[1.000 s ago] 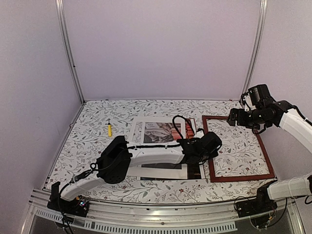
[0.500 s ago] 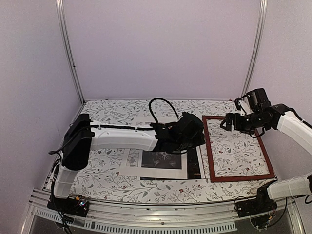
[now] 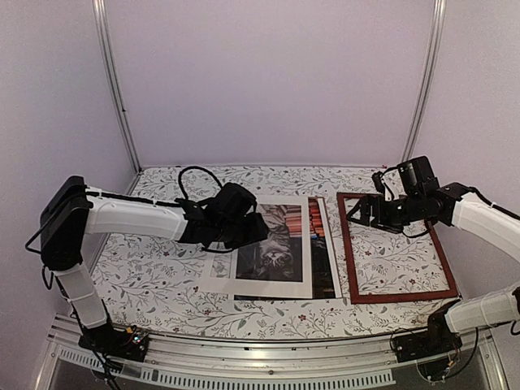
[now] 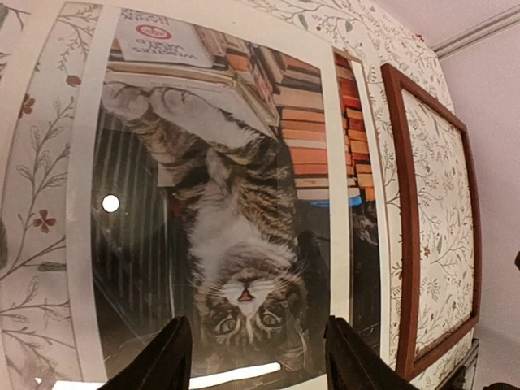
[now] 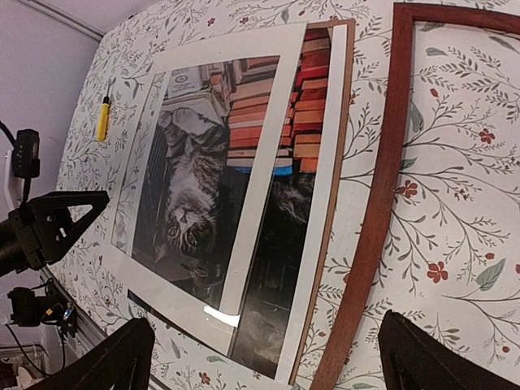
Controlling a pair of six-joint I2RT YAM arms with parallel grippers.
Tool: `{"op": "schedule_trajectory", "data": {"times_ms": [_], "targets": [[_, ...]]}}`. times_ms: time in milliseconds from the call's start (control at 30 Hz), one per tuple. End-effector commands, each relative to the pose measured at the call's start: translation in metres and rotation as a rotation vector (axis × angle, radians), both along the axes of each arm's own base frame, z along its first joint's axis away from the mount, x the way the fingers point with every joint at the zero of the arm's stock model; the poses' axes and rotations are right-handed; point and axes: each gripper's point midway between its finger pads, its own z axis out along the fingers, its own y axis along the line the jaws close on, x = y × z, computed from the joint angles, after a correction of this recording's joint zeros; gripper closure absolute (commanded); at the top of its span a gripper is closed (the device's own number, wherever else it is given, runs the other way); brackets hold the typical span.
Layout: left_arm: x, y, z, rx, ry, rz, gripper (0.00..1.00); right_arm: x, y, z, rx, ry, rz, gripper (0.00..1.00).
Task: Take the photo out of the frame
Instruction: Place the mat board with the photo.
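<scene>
The photo (image 3: 273, 258), a tabby cat among red-orange books, lies flat mid-table under a white mat (image 5: 258, 191) that sits shifted to the left. It also shows in the left wrist view (image 4: 236, 203) and the right wrist view (image 5: 191, 187). The dark reddish-brown frame (image 3: 348, 253) lies empty on the cloth just right of it, apart from it (image 4: 404, 244) (image 5: 380, 199). My left gripper (image 3: 253, 230) is open and empty above the photo's left part (image 4: 256, 366). My right gripper (image 3: 355, 213) is open and empty above the frame's far left corner (image 5: 268, 366).
A thin brown backing board edge (image 5: 337, 154) shows along the photo's right side. A small yellow tool (image 5: 103, 118) lies on the floral cloth at the far left of the pile. Side walls stand close on both sides.
My left arm has swung left and back, from the photo's right side to its left side, uncovering the print. My right gripper has moved left and down toward the frame's far left corner.
</scene>
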Motion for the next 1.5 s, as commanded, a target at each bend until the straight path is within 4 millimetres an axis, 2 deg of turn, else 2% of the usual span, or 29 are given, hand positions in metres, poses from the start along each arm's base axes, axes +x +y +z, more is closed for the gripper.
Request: {"op": "schedule_trajectory", "data": {"times_ms": [0,200,367,633,833,1033,1300,1467], "targets": [[0.004,0.039,0.009,0.001,0.005,-0.034,0.42,-0.006,0.031,-0.011,0.069,0.041,0.056,0.01],[0.003,0.085,-0.013,0.043,0.069,-0.098,0.41,-0.016,0.071,-0.025,0.135,0.110,0.122,0.01],[0.001,0.115,-0.027,0.082,0.130,-0.123,0.39,-0.027,0.098,-0.057,0.133,0.212,0.168,0.01],[-0.008,0.146,-0.046,0.079,0.184,-0.104,0.37,-0.039,0.117,-0.091,0.138,0.308,0.191,0.01],[-0.011,0.154,-0.053,0.070,0.207,-0.106,0.37,-0.036,0.129,-0.100,0.172,0.330,0.202,0.01],[-0.014,0.153,-0.054,0.056,0.219,-0.121,0.37,-0.034,0.133,-0.118,0.166,0.353,0.198,0.01],[-0.014,0.139,-0.048,0.003,0.204,-0.180,0.37,-0.028,0.137,-0.130,0.156,0.364,0.193,0.01],[-0.014,0.136,-0.052,-0.005,0.210,-0.197,0.37,-0.025,0.140,-0.133,0.160,0.368,0.199,0.01]]}}
